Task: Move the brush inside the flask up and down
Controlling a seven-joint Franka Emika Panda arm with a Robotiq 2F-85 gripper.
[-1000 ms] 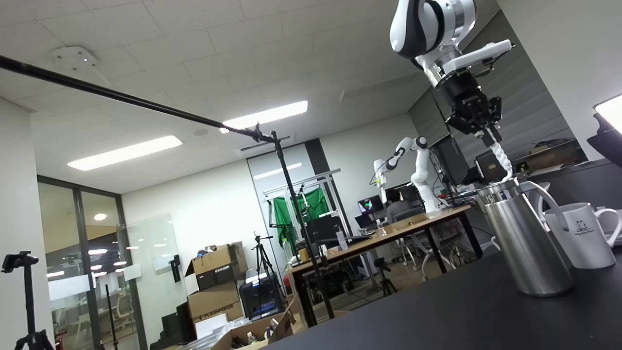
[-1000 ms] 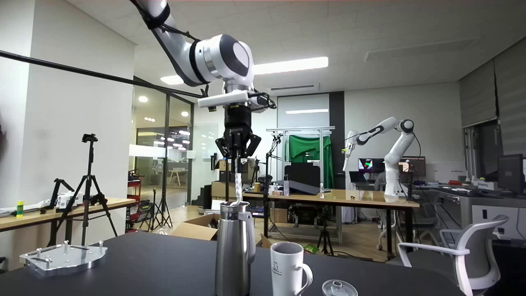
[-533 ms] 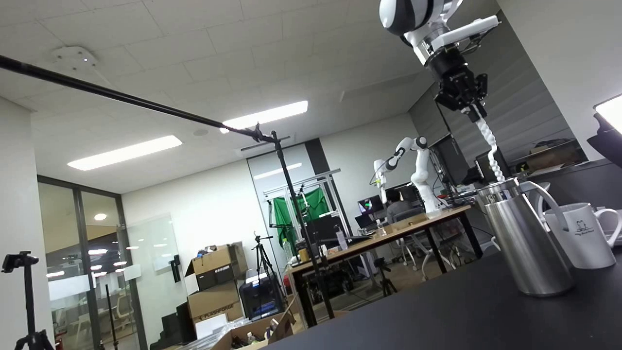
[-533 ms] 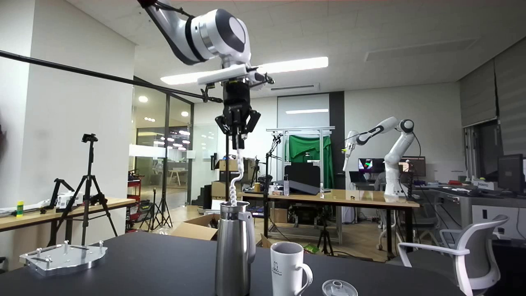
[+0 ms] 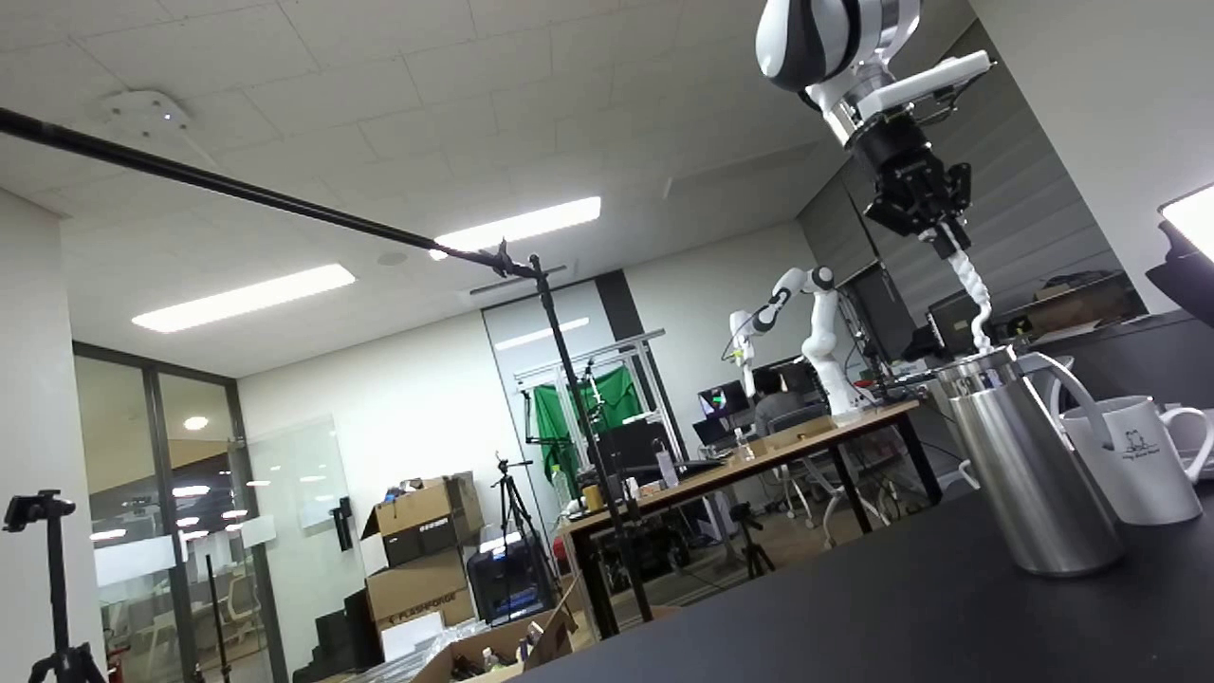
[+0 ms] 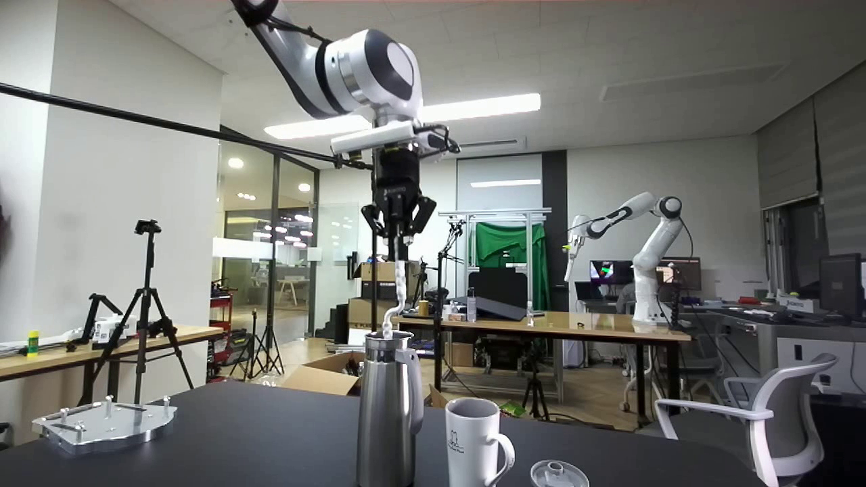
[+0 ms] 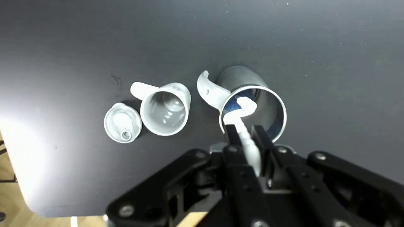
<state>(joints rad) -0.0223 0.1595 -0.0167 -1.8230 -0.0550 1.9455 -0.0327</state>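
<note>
You have the gripper [image 6: 400, 247] pinched narrowly around the white, twisted brush [image 6: 400, 281]; its lower end is inside the mouth of the upright steel flask [image 6: 383, 419]. On your black tabletop [image 6: 270, 433], a white mug [image 6: 465, 439] stands near the flask, a lid [image 7: 123, 123] just beside the mug, a metal plate [image 6: 108, 427] well apart. In both exterior views, a second robot arm [image 6: 653, 253] stands on a wooden table [image 6: 575, 323].
</note>
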